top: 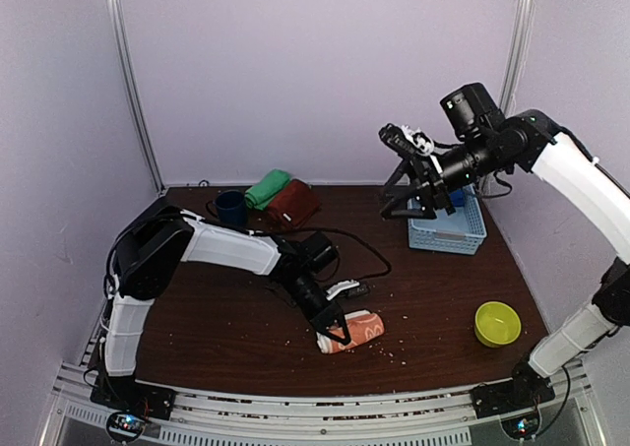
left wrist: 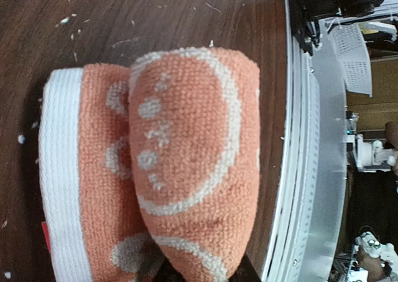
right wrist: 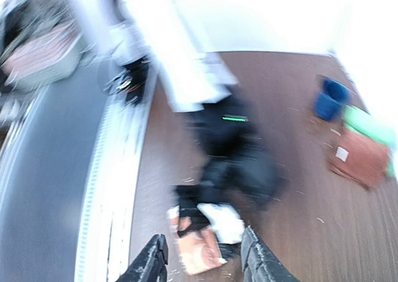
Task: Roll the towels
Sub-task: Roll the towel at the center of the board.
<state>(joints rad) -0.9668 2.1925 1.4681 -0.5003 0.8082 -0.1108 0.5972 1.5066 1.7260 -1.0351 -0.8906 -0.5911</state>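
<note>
Currently we list one orange towel [top: 354, 330], soft, light and springy, lying rolled well in front of the mug [top: 231, 208], its end pinched by the left gripper [top: 328, 334], best clasped across the whole roll; right gripper [top: 396, 170] agape, empty.

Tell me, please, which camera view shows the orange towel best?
The left wrist view: the orange towel fills the frame, rolled, its white print and border sharp. The top external view shows the towel small; the right wrist view gives only a blur.
</note>
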